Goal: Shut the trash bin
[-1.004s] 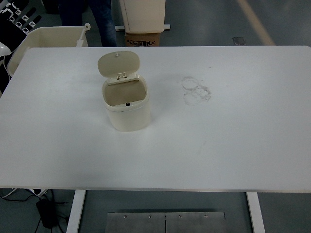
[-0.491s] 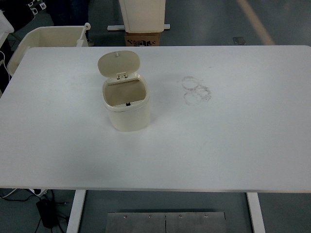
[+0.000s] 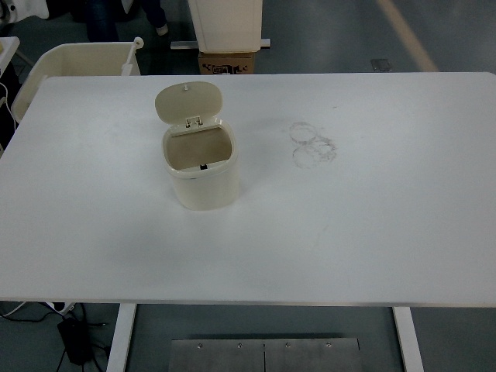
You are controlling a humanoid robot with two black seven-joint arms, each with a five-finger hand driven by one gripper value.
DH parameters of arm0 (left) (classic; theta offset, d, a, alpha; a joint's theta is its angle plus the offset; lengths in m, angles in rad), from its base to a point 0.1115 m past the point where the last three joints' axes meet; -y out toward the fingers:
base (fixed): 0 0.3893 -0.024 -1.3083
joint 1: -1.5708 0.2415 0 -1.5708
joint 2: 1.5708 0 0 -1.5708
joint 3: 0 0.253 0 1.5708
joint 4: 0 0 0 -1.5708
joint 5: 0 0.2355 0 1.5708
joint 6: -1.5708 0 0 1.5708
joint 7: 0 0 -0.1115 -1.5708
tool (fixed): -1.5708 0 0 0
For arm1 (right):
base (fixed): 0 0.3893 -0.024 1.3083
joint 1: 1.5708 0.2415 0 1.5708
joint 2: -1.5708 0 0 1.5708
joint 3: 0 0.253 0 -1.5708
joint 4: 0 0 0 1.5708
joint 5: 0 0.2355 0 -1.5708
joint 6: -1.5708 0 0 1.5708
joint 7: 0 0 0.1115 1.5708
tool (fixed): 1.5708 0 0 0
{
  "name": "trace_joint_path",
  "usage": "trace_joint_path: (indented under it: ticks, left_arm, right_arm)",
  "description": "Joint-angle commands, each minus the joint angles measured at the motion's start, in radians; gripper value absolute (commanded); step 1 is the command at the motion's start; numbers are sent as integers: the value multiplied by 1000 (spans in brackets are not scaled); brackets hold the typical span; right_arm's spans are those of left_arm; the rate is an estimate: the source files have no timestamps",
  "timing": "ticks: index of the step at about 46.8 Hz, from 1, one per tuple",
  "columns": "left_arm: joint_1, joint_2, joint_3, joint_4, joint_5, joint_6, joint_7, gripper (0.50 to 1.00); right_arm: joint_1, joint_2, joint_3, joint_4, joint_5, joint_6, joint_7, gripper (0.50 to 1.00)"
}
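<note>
My hands: left's white back part at top left corner, right out of frame, state cannot tell. Bottom of frame: near edge of white table (image 3: 256,263), black cable box (image 3: 74,337) on floor lower left. Left of centre: cream trash bin (image 3: 204,182) upright, lid (image 3: 188,101) hinged up at far side, mouth open, inside looks bare. Right of bin, apart: grey ring smudges (image 3: 312,143) on tabletop. Beyond far edge, upper left: cream tub (image 3: 74,66); top centre: cardboard box (image 3: 227,62). Person's legs (image 3: 128,14) at top left.

Bright, even overhead light on the white table (image 3: 372,232) (soft shadows only), slightly soft focus throughout.
</note>
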Motion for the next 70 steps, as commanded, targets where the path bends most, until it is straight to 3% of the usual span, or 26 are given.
trace_joint_path:
  ticks: [1,18,26,34,45,70]
  left_arm:
    - [-33,1,54,-26,34,-19,17,1000]
    - [-88,1,120,-135,209,-81,22,1000]
    - [-88,0,174,-149,252,-152,23,1000]
    - [-96,3,227,-177,273,-158,22,1000]
    - [-134,56,261,-266,281,-207,23,1000]
    - [-131,44,315,-353,281,-216,23,1000]
  right_arm:
    - [0,0,0,0,0,0,0,991]
    - [0,0,0,0,0,0,0,993]
    - [0,0,0,0,0,0,0,993]
    - [0,0,0,0,0,0,0,993]
    - [0,0,0,0,0,1,0,993]
    - [0,0,0,0,0,0,0,993]
